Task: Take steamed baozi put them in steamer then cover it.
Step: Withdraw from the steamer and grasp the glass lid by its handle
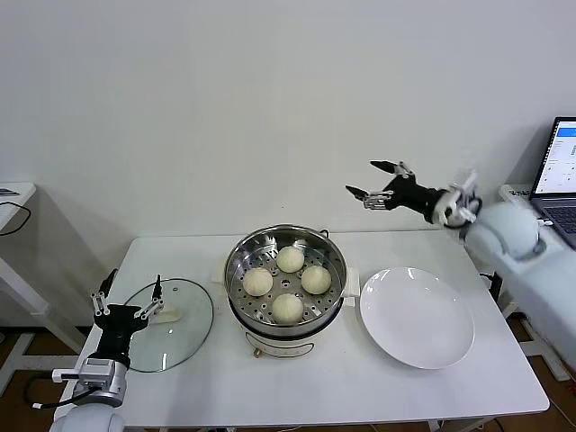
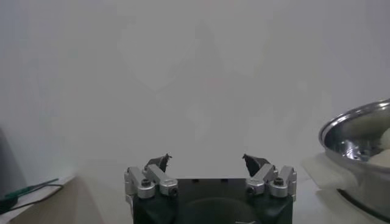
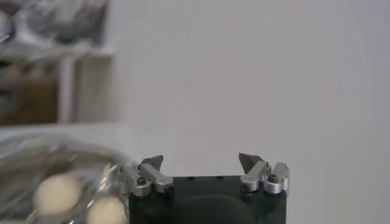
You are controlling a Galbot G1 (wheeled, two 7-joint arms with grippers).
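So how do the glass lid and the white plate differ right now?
The lid is clear glass with a white handle; the plate is opaque white with no handle. The lid lies to the steamer's left, with the open left claw at its edge; the plate lies to its right, away from either claw. Both are round, flat on the table.

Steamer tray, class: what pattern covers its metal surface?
Rows of small round holes dot the shiny steamer tray around the four baozi; the head view shows it best.

No legible text anywhere, laptop screen [image 1: 564,155] content too small to read.
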